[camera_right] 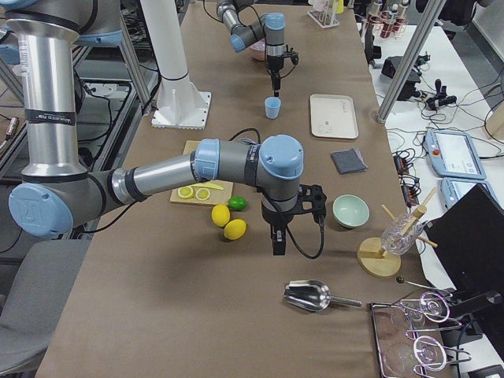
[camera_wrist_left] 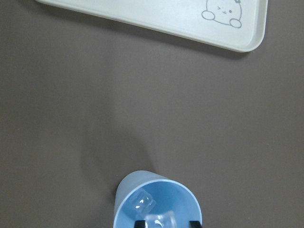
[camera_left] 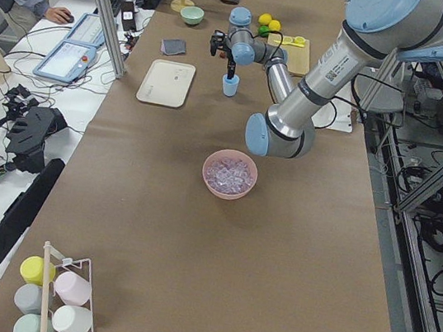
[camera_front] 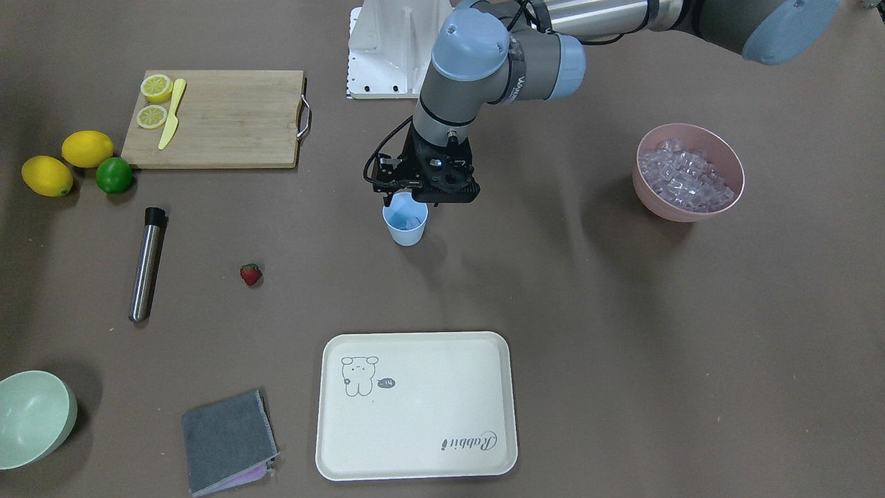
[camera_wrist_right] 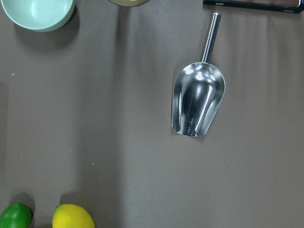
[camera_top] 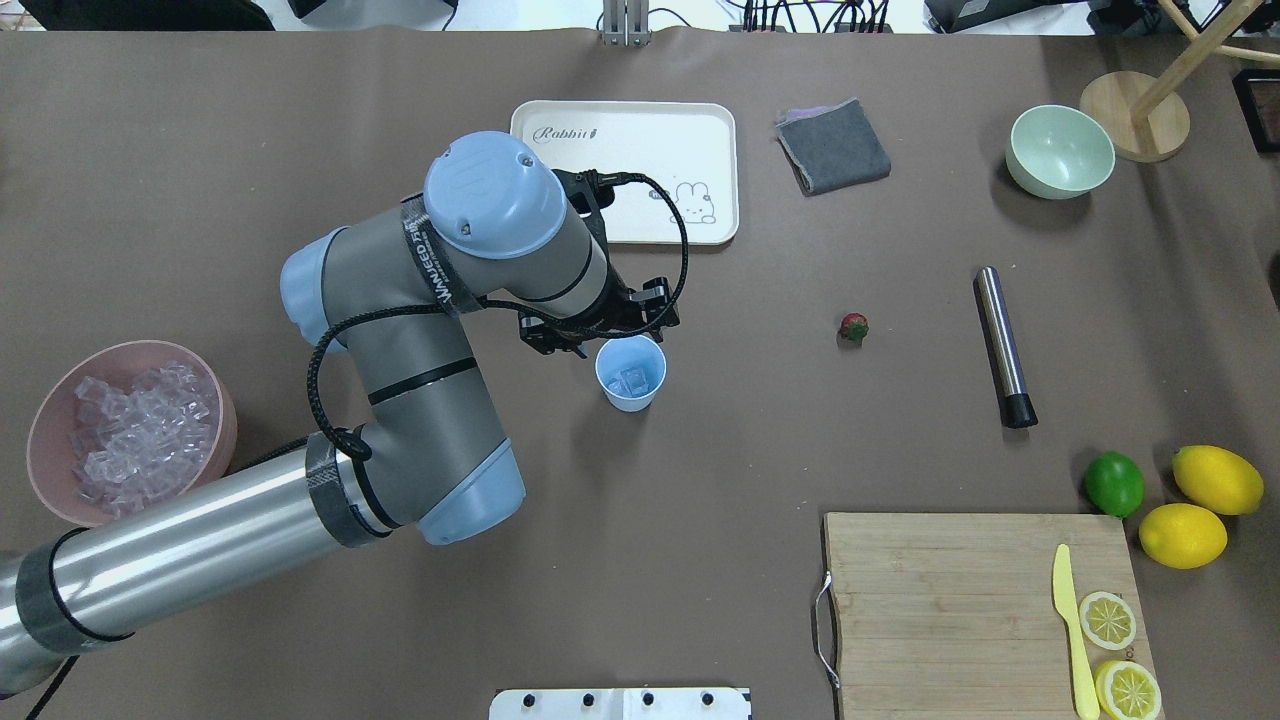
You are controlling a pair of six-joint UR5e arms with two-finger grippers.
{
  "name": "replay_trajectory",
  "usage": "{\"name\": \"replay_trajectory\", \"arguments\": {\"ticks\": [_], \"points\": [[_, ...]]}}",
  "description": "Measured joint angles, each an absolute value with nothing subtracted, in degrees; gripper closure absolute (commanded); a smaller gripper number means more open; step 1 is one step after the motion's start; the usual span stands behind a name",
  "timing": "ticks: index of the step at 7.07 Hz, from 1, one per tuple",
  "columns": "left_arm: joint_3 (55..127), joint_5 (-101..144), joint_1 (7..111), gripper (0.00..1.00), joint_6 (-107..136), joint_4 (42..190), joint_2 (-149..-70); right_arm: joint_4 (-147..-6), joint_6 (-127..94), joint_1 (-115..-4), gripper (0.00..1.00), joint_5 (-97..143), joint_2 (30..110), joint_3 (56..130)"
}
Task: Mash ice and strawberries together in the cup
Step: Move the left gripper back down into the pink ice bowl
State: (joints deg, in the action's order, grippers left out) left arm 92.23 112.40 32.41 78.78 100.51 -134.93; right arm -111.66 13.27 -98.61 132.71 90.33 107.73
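Front view, count: you have one cup [camera_front: 405, 232], one strawberry [camera_front: 250, 274], one pink bowl [camera_front: 664, 207], one pale green bowl [camera_front: 34, 418], one tray [camera_front: 415, 415], one muddler [camera_front: 146, 266], one cutting board [camera_front: 228, 117], two whole lemons [camera_front: 87, 148], one lime [camera_front: 114, 175], two lemon halves [camera_front: 157, 88], one yellow knife [camera_front: 170, 119] and one folded cloth [camera_front: 227, 436].
Front view, containers: the pink bowl is heaped with ice [camera_front: 684, 176] (too many cubes to count). The halves and the knife lie on the cutting board.
Overhead view, task things: the cup stands upright at mid-tabletop [camera_top: 700, 520]. The strawberry lies on the bare tabletop well apart from the cup, between it and the muddler.
Overhead view, left arm: the left end effector [camera_front: 420, 199] hangs just over the cup's rim.
Right-side view, right arm: the right end effector [camera_right: 277, 250] points down near the lemons. You cannot tell whether it is open or closed.
Left wrist view, cup: two cubes of ice show inside. The jaws stand apart above its mouth, gripping nothing.
Right wrist view: one metal scoop [camera_wrist_right: 197, 102] lies on the tabletop.
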Motion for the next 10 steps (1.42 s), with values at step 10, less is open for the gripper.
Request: {"name": "replay_trajectory", "arguments": {"ticks": [10], "points": [[109.19, 132.86, 55.23, 0.14, 36.42, 118.35, -85.43, -111.71, 13.27, -98.61, 0.00, 132.71, 90.19, 107.39]]}}
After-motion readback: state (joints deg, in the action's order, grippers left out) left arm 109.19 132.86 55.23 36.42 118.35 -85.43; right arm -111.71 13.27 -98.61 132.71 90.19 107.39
